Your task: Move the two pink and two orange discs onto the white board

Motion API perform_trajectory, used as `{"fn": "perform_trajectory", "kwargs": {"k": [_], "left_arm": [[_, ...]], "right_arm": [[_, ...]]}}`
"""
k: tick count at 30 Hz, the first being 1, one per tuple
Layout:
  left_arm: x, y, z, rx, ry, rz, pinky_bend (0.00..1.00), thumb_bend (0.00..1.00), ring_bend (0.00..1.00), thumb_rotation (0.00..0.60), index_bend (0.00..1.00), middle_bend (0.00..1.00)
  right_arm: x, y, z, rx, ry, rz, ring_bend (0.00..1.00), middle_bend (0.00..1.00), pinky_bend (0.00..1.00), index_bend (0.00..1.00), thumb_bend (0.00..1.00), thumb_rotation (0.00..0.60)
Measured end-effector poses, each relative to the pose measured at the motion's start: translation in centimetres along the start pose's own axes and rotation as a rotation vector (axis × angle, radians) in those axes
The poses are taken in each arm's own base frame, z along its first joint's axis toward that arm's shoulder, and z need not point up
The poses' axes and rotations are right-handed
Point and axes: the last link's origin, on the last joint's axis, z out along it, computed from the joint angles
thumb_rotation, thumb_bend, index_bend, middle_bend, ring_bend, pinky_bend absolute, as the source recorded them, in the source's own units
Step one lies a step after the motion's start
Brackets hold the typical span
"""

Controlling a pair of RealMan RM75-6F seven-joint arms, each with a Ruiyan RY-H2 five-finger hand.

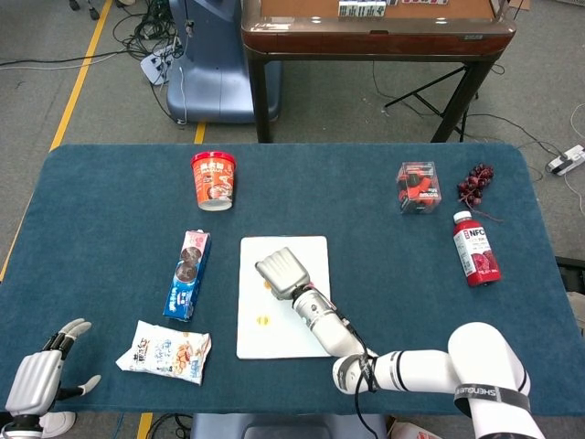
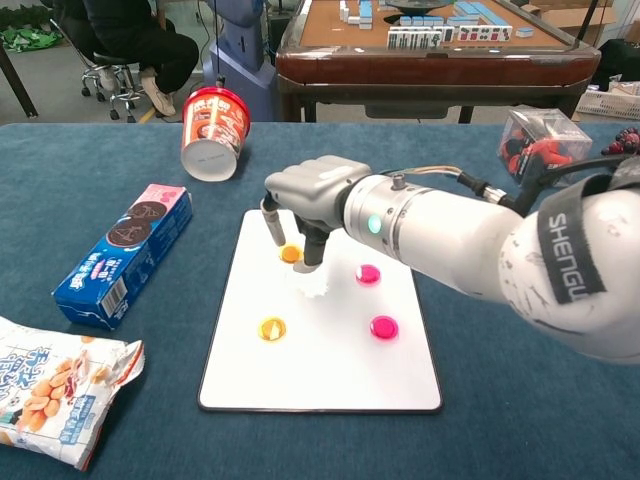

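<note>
Fingers [image 2: 269, 224] of my right hand [image 2: 308, 205] point down over the flat white rectangular board [image 2: 320, 375], holding a small orange plastic disc [image 2: 290, 254]. Head view hides part of that disc under the hand [image 1: 282, 273].

Near edge first: crinkled snack bag with peanut print [image 2: 55, 396] at lower left of the table. My left hand [image 1: 41, 377] sits at the near left corner, fingers apart, holding nothing.

On the board: second orange disc [image 2: 271, 328] toward the near left, glossy pink disc [image 2: 384, 327] near right, another pink disc [image 2: 368, 274] just beyond it. These three discs lie on the white surface, apart from one another.

Left of the board: blue cardboard cookie box [image 2: 126, 254], lying flat.

Further back: red instant-noodle cup [image 2: 213, 132] tipped on its side. Far right: clear plastic box with red contents [image 1: 417, 187], dark grape bunch [image 1: 474, 185], red juice bottle with white cap [image 1: 475, 249] lying down.

Surface throughout: dark teal cloth-covered table [image 1: 119, 174].
</note>
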Motion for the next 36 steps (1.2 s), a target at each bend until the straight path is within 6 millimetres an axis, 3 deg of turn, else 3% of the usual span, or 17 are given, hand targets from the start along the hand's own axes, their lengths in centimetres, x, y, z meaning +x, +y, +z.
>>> {"fn": "perform_trajectory", "kwargs": {"k": [4, 8, 16, 24, 27, 30, 32, 36], "left_arm": [[0.0, -0.1, 0.0, 0.003, -0.001, -0.001, 0.61, 0.09, 0.21, 0.6, 0.22, 0.16], [0.1, 0.0, 0.0, 0.0, 0.001, -0.001, 0.61, 0.09, 0.21, 0.6, 0.22, 0.16], [0.2, 0.1, 0.1, -0.002, 0.005, -0.001, 0.61, 0.09, 0.21, 0.6, 0.22, 0.16], [0.3, 0.6, 0.5, -0.017, 0.012, 0.0, 0.61, 0.09, 0.21, 0.6, 0.22, 0.16], [0.4, 0.9, 0.7, -0.026, 0.015, 0.002, 0.61, 0.09, 0.21, 0.6, 0.22, 0.16], [0.7, 1.4, 1.0, -0.038, 0.025, 0.0, 0.61, 0.09, 0.21, 0.6, 0.22, 0.16], [1.0, 1.7, 1.3, -0.05, 0.032, 0.004, 0.61, 0.09, 0.21, 0.6, 0.22, 0.16], [1.5, 2.3, 1.8, -0.071, 0.042, 0.014, 0.61, 0.09, 0.21, 0.6, 0.22, 0.16]], "right_arm": [[0.0, -0.1, 0.1, 0.003, 0.005, 0.007, 1.0, 1.0, 1.0, 0.4, 0.04, 0.6], [0.1, -0.1, 0.1, 0.003, 0.013, 0.009, 1.0, 1.0, 1.0, 0.38, 0.01, 0.6], [0.3, 1.4, -0.4, -0.027, 0.032, 0.009, 1.0, 1.0, 1.0, 0.38, 0.01, 0.6], [1.6, 5.5, -2.8, -0.113, 0.105, -0.004, 0.97, 1.0, 1.0, 0.38, 0.07, 0.6], [2.0, 7.5, -4.2, -0.15, 0.132, -0.013, 0.89, 0.94, 0.99, 0.39, 0.09, 0.6], [2.3, 9.6, -6.1, -0.19, 0.155, -0.021, 0.78, 0.79, 0.94, 0.39, 0.1, 0.6], [2.2, 11.1, -7.5, -0.219, 0.166, -0.023, 0.7, 0.69, 0.88, 0.39, 0.11, 0.6], [1.7, 14.0, -10.6, -0.269, 0.177, -0.028, 0.58, 0.58, 0.75, 0.39, 0.11, 0.6]]}}
